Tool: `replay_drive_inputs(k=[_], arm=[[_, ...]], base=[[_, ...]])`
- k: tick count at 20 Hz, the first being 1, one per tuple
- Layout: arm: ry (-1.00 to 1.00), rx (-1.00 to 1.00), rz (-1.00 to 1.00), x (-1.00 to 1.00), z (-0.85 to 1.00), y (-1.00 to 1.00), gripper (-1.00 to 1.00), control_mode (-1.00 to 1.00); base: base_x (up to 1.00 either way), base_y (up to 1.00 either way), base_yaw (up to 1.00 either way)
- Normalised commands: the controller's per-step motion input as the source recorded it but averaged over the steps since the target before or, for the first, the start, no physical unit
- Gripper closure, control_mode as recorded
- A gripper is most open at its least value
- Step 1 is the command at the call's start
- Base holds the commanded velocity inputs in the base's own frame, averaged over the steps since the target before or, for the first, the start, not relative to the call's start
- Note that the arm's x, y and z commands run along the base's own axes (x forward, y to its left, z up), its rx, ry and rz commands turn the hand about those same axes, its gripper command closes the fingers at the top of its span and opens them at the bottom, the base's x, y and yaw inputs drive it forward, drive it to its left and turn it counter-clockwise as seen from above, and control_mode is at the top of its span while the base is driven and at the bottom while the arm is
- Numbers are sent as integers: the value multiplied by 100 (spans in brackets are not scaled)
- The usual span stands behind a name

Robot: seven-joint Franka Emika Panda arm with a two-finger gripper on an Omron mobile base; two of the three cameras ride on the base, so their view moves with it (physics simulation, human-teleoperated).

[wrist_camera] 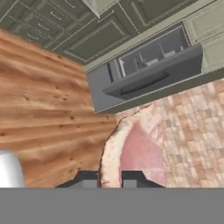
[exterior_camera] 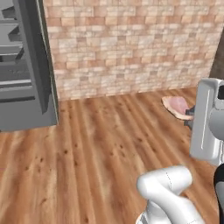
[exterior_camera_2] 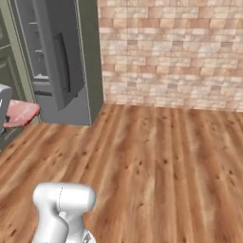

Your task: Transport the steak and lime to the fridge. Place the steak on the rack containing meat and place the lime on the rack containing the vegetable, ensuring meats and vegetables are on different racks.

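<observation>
Between my tool's (wrist_camera: 109,177) tips, shut tight: the steak (wrist_camera: 138,148), held edge-on, long axis running out toward 12 o'clock. Beyond it at 12 to 1 o'clock stands the fridge (wrist_camera: 148,74), door open, shelves facing me.

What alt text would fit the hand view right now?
The tool is shut on the steak, a pink slab seen edge-on, carried above a wooden floor. Beyond it stands the grey fridge with its door open, beside a brick wall.
</observation>
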Motion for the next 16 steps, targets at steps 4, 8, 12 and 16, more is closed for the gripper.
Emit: replay_drive_inputs(k=[4,8,12,16], arm=[[0,0,0,0,0,0,100,100],[0,0,0,0,0,0,100,100],[0,0,0,0,0,0,100,100],[0,0,0,0,0,0,100,100]], base=[[100,100,-12],[100,100,-13],[99,100,-15],[83,100,-18]])
